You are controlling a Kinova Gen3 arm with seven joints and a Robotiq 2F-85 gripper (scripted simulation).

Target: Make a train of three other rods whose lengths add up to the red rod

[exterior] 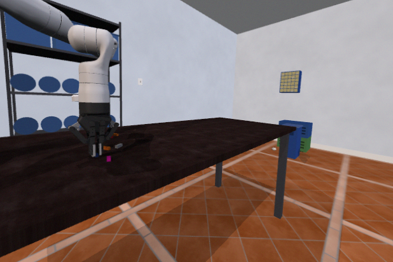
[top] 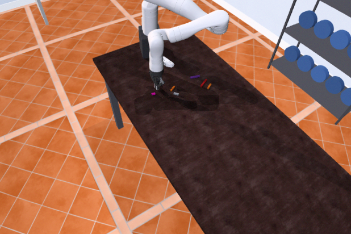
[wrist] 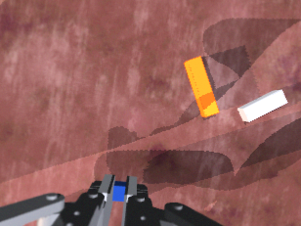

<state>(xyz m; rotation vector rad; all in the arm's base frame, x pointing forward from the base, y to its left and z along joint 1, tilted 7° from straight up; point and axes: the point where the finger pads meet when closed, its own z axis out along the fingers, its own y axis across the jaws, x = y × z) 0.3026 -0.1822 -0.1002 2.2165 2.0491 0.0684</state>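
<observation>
Two rods (wrist: 201, 86) beside the hand (wrist: 117, 191)

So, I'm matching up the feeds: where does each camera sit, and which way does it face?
Top: high off the table's far end, looking down toward the base; whole arm shows.
Exterior: low beside the table, facing along it toward the shelf; forearm and gripper show.
Wrist: on the gripper, looking down; fingers shut on the blue rod.
Shared: all three show the near orange rod and grey rod.
</observation>
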